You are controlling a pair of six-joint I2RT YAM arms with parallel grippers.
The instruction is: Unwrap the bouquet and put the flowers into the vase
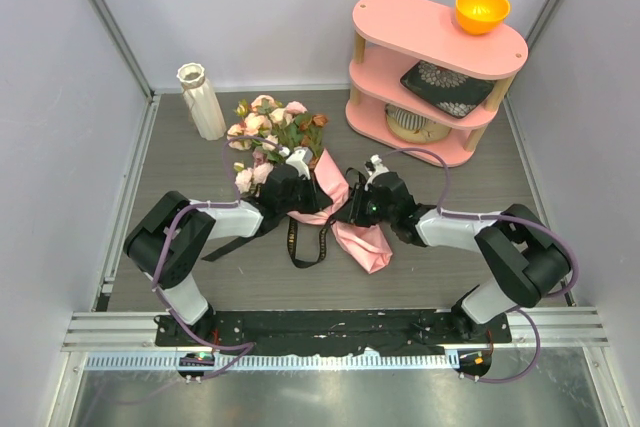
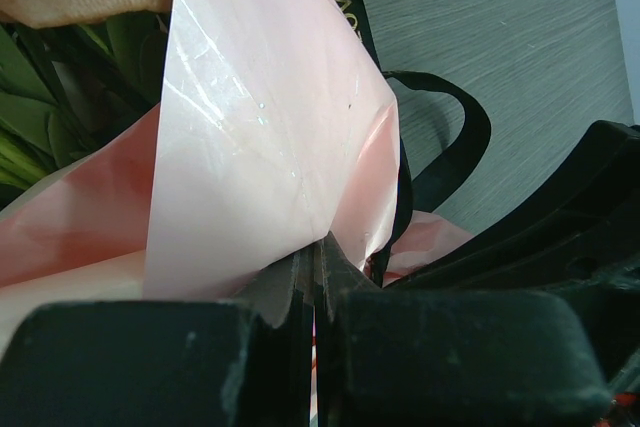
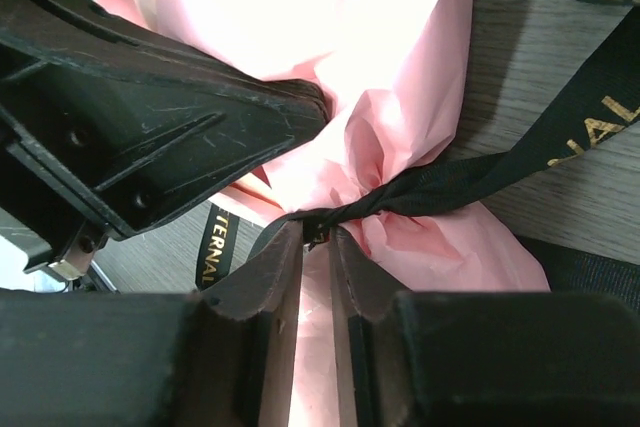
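Observation:
The bouquet [image 1: 268, 132] lies on the table, blooms toward the white vase [image 1: 203, 99], which stands upright at the back left. Its pink wrap [image 1: 365, 245] points toward the near edge, with the black ribbon [image 1: 305, 242] trailing beside it. My left gripper [image 1: 305, 182] is shut on a sheet of the pink wrap [image 2: 260, 127]; the jaws [image 2: 318, 257] pinch its lower edge. My right gripper [image 3: 318, 237] stands slightly open, the ribbon knot [image 3: 330, 215] at its fingertips, where the ribbon [image 3: 470, 172] cinches the wrap [image 3: 330, 27]. Green leaves [image 2: 60, 77] show behind the sheet.
A pink three-tier shelf [image 1: 375, 12] stands at the back right, with an orange bowl [image 1: 481, 9] on top and a dark plate [image 1: 445, 87] on its middle tier. Both grippers work close together; the left one [image 3: 150, 117] fills the upper left of the right wrist view.

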